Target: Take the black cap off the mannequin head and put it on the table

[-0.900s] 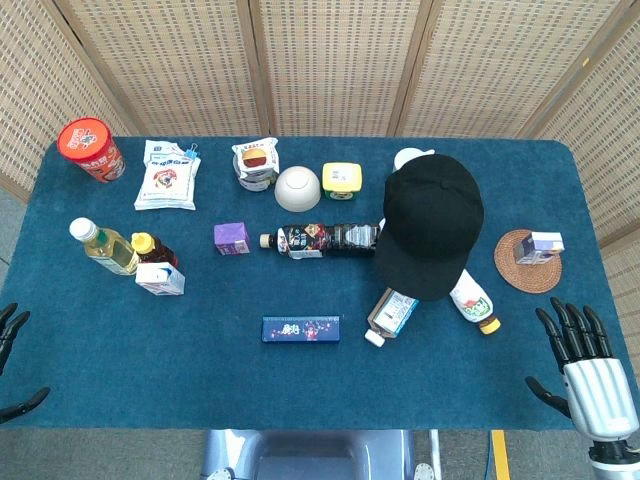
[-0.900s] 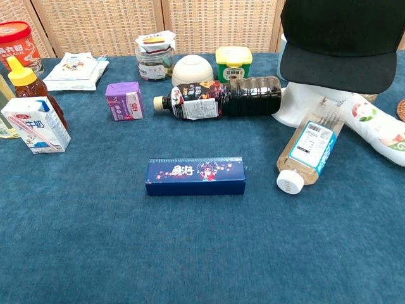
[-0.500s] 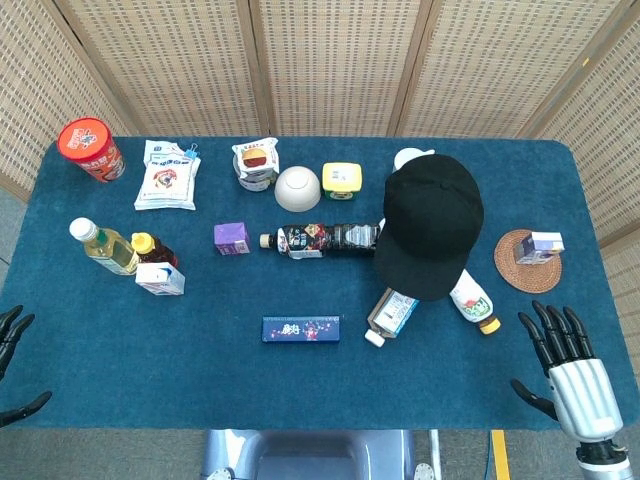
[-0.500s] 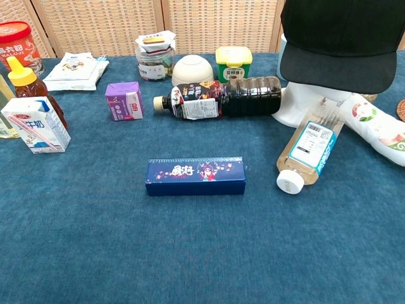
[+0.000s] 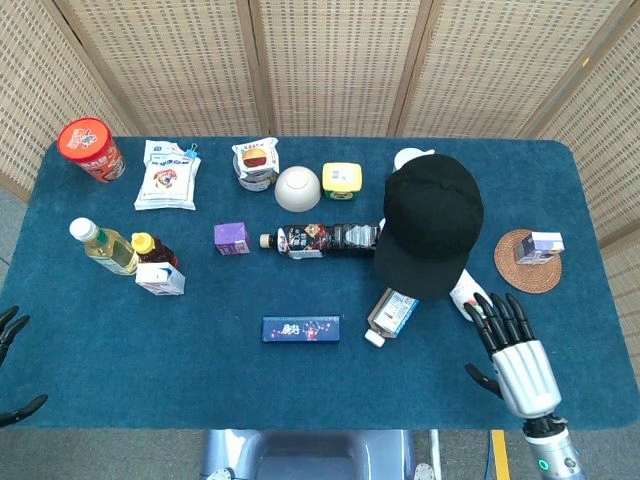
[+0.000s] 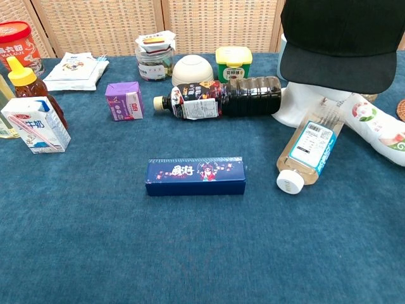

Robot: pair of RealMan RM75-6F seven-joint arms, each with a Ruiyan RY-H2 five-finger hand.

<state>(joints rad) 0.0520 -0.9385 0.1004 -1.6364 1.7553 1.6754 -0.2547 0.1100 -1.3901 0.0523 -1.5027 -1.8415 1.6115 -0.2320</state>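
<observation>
Your right hand (image 5: 517, 353) hovers empty with fingers spread just below the black cap (image 5: 430, 224) on the mannequin head (image 6: 302, 104), while your left hand (image 5: 10, 370), barely visible, looks spread too.

The right hand (image 5: 518, 350) has slim black fingers (image 5: 497, 318) and a ribbed silver metal back, with a green-lit ring at its wrist. The left hand (image 5: 12, 370) shows only black fingertips.

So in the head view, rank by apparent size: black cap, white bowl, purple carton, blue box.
1. black cap
2. blue box
3. white bowl, near the box in area, so unsure
4. purple carton
</observation>
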